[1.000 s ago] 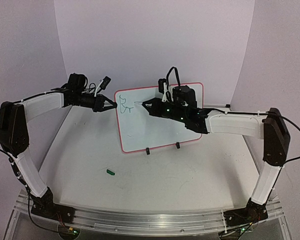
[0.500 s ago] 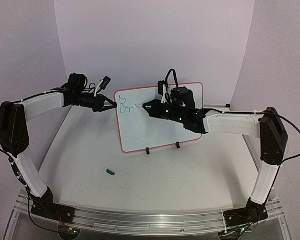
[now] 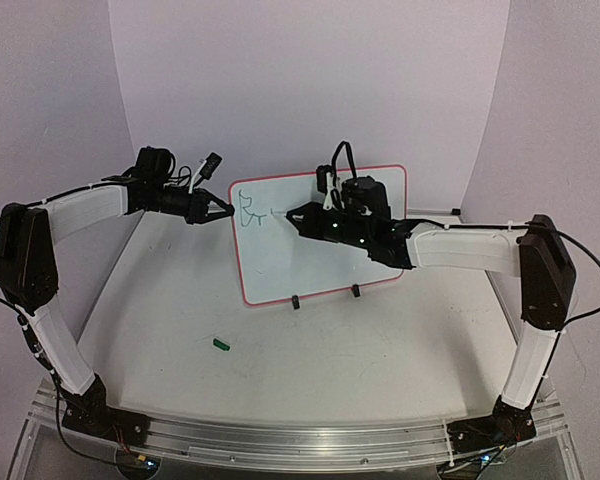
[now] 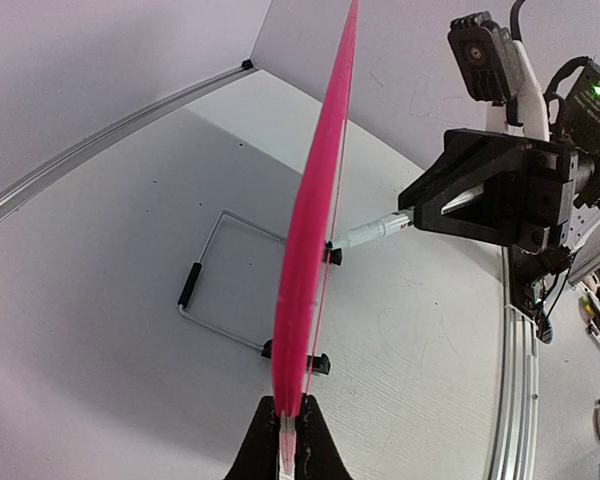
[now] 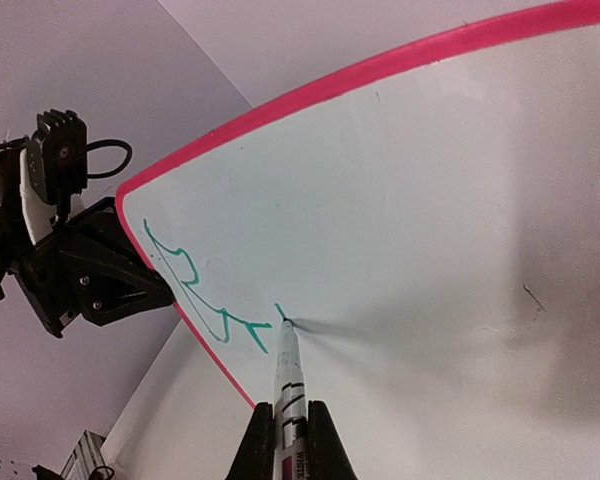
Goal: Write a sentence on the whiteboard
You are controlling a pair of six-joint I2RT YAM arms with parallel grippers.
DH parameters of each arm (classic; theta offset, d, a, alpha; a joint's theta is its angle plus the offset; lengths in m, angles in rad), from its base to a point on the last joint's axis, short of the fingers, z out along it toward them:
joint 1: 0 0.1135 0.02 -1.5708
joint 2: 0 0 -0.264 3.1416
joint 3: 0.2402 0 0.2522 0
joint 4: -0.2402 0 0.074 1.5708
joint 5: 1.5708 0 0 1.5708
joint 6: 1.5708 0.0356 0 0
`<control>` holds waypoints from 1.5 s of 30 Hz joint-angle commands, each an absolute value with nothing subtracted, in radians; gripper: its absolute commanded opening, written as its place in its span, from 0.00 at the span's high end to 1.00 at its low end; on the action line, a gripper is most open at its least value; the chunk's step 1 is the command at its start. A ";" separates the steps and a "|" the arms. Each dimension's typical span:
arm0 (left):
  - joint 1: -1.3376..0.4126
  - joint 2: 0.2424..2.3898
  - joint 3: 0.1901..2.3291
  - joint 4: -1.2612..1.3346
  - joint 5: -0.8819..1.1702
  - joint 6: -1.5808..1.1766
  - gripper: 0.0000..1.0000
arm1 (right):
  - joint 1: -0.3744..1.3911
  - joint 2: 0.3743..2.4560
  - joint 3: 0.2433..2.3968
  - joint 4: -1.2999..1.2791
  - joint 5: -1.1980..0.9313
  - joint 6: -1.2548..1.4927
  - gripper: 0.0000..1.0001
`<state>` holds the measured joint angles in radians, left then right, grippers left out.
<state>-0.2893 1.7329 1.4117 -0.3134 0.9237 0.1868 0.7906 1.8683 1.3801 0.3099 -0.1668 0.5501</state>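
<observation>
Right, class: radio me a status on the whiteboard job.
Left jaws shut on whiteboard rim. Right jaws shut on marker, tip on board, green strokes started. Nothing in the way.

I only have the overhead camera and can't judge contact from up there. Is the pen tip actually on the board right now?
Observer: Yes. In the right wrist view the pen, held in the right hand, has its tip on the board, at a short green stroke.
Operator: Where is that relative to the writing already there?
Observer: Just right of the green scribbles, which sit close to the pink rim.
Operator: Is the other hand really gripping the board, or just beside it?
Observer: Gripping. The left wrist view shows the left hand shut on the rim, with the board edge-on between its fingers. A wire stand lies on the table behind the board.
</observation>
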 commanded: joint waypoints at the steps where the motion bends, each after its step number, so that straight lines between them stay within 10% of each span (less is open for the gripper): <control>1: -0.302 1.695 1.425 -0.334 0.942 0.202 1.00 | 0.786 1.872 1.354 0.305 -0.164 0.564 1.00; 45: -0.306 1.695 1.426 -0.334 0.947 0.201 1.00 | 0.787 1.881 1.481 0.306 -0.172 0.495 1.00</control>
